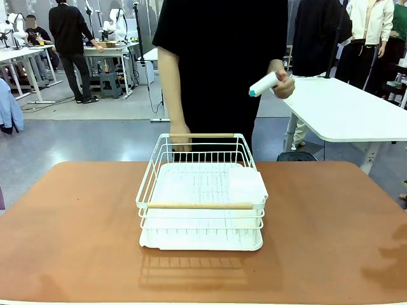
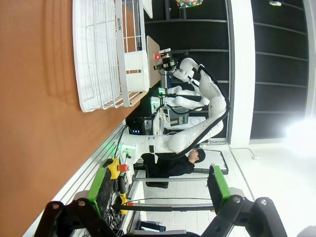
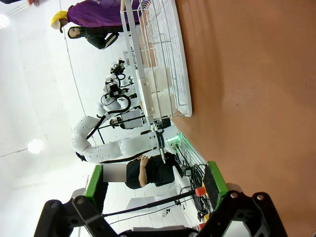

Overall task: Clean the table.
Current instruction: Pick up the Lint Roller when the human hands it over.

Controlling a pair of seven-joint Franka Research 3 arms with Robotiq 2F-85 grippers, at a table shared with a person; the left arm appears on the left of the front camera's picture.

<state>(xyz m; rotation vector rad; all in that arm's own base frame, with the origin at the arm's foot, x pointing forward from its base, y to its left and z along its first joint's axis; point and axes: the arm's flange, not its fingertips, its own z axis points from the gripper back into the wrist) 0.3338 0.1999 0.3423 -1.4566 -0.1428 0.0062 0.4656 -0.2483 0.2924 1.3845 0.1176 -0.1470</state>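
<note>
Clutching a white roller [image 1: 262,84] in one closed hand [image 1: 284,86] behind the wire rack [image 1: 201,205], the person lays the other hand [image 1: 180,138] at its far handle, probably to clear the table [image 1: 76,222] beneath it, while the left gripper [image 2: 160,182] and right gripper [image 3: 154,180] gape empty.

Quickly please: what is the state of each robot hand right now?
Left hand: open, holding nothing.
Right hand: open, holding nothing.

The reddish-brown table [image 1: 76,229] carries one wooden-handled white wire basket [image 1: 147,190] near its middle.
</note>
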